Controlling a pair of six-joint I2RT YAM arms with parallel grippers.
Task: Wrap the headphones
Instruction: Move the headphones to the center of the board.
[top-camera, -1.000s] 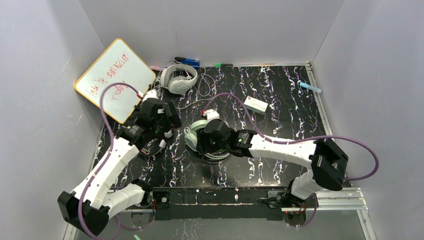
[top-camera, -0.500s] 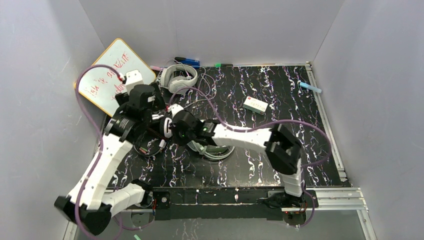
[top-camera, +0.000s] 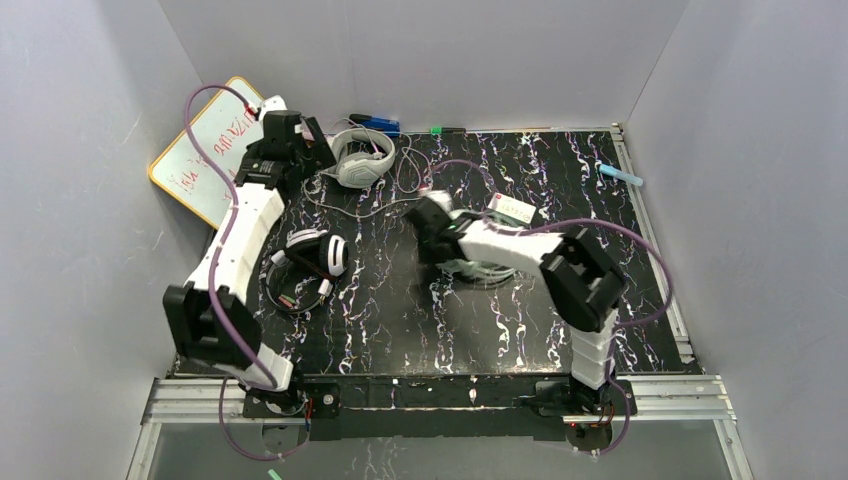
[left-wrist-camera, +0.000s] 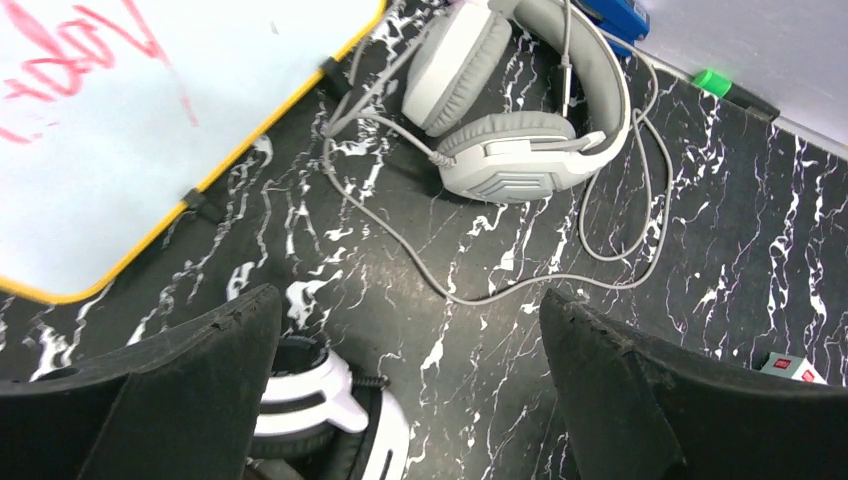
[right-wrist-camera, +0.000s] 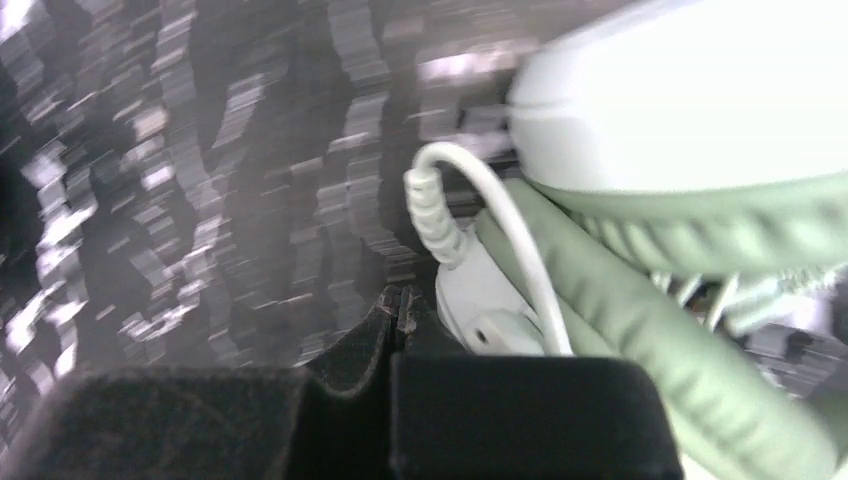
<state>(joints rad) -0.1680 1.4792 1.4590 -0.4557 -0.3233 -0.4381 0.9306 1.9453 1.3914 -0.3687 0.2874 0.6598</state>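
On the black marble-print tabletop (top-camera: 400, 320) I've got 3 corded headsets spread out. Far left is the light grey/white headset (left-wrist-camera: 520, 110): padded oval cups and a matte plastic shell. Its thin grey cable (left-wrist-camera: 450, 299) loops loose over the table, next to a yellow-framed whiteboard (left-wrist-camera: 120, 130) w/ red writing. The L gripper (left-wrist-camera: 410, 390) hangs above this, pads (left-wrist-camera: 180, 390) spread wide w/ nothing btwn them. Nearer me lies the black-and-white headset (top-camera: 310, 262), w/ white cups and its black cable (top-camera: 288, 295) in a ring beside it. At centre is the mint-green headset (right-wrist-camera: 700, 230): soft green cushion, smooth pale shell, and a pale cable (right-wrist-camera: 520, 245) w/ ribbed strain relief. The R gripper (right-wrist-camera: 397, 300) is clenched tight, tips meeting just beside that cable. Nothing's pinched, far as I can see. R wrist view is blurred.
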